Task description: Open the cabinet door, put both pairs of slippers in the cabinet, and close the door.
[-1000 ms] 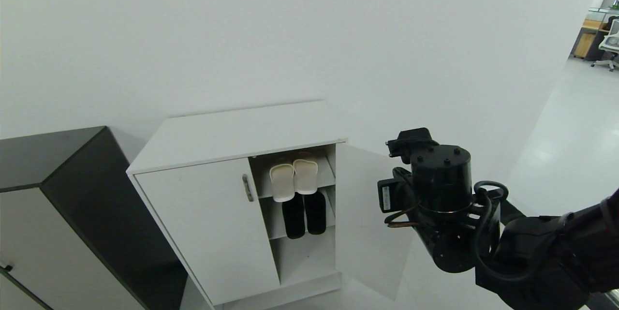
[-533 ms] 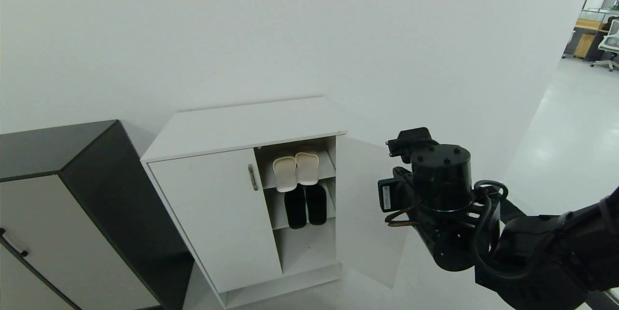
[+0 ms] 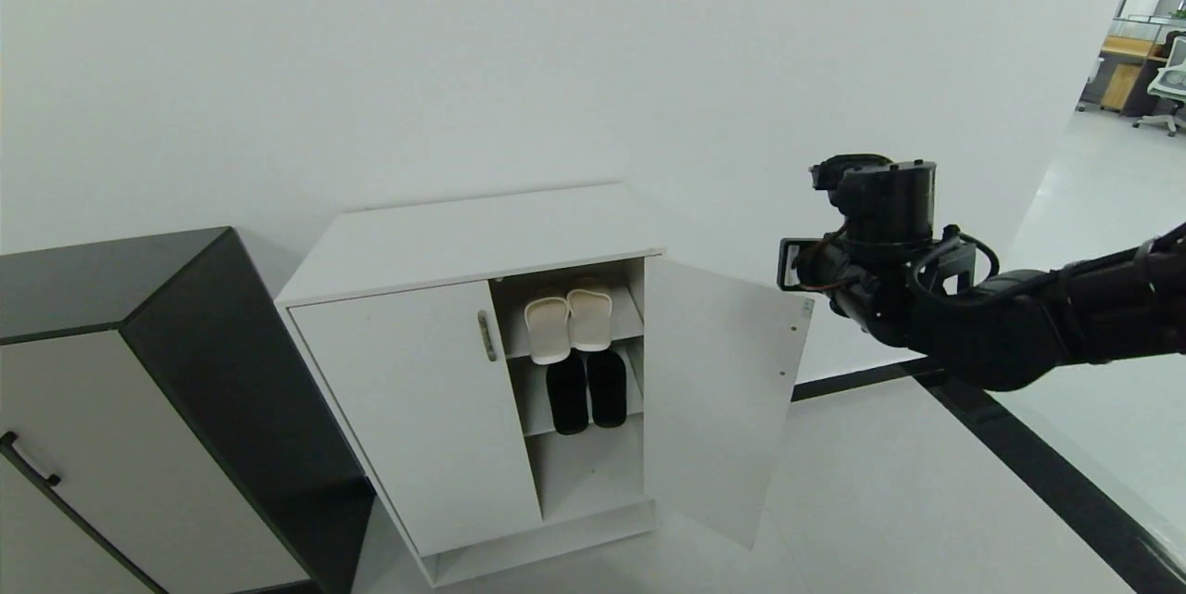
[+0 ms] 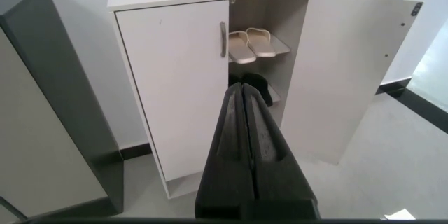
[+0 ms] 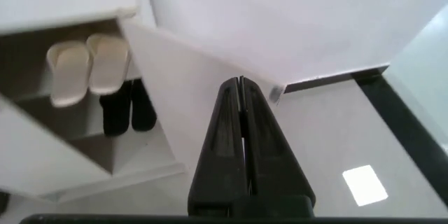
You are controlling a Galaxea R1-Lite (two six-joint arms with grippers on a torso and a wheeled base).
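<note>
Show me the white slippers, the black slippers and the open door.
white slippers (image 3: 547,330): head view, left slipper.
black slippers (image 3: 567,395): head view, left slipper.
open door (image 3: 718,390): head view, inner face, middle.

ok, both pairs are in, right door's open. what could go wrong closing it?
1. The white slippers and black slippers seem to overhang their shelf fronts; the door could catch them and stop short.
2. The right hand is shut and sits by the door's free top corner; a push there could slip off the edge.
</note>
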